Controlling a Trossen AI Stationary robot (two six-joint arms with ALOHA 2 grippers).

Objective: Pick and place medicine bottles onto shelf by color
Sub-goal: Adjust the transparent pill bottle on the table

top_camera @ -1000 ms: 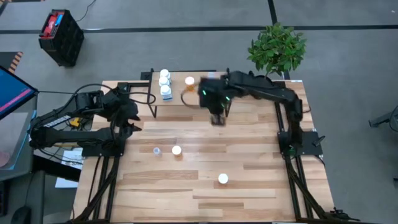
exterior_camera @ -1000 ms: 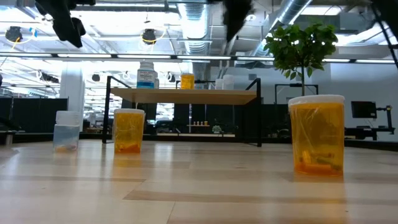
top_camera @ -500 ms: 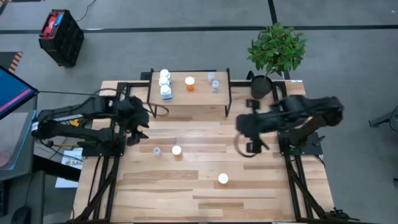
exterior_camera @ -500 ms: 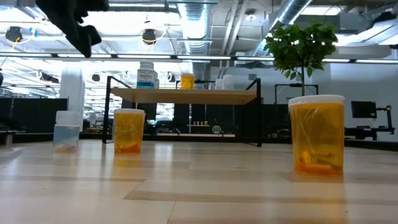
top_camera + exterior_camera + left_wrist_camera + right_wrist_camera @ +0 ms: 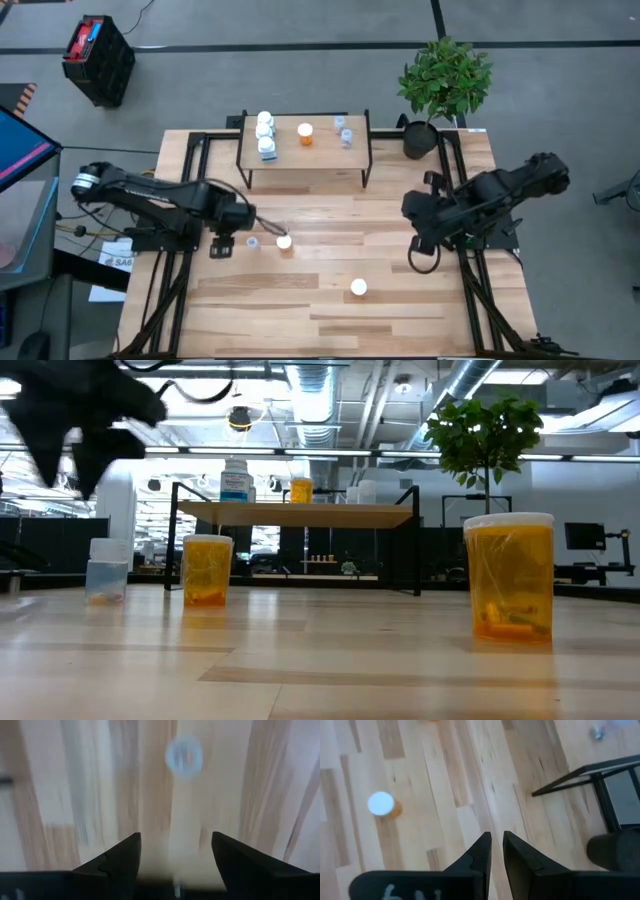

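Note:
The shelf (image 5: 305,158) stands at the table's far side. It carries white medicine bottles (image 5: 265,133), an orange one (image 5: 305,133) and clear ones (image 5: 343,131). On the table stand a clear bottle (image 5: 253,242) and two orange bottles (image 5: 284,242) (image 5: 358,288). My left gripper (image 5: 222,245) hangs open and points down just left of the clear bottle (image 5: 184,756); nothing is between its fingers. My right gripper (image 5: 428,240) hovers near the table's right side, its fingers (image 5: 497,842) nearly together on nothing.
A potted plant (image 5: 445,80) stands at the far right corner beside the shelf. In the low view the near orange bottle (image 5: 510,578) stands at the right, with the other orange bottle (image 5: 207,568) and the clear bottle (image 5: 107,570) at the left.
My left gripper has come down and toward the near edge, ending beside the clear bottle on the table. My right gripper has swung away from the shelf's front toward the table's right edge and nearer. No bottle has moved.

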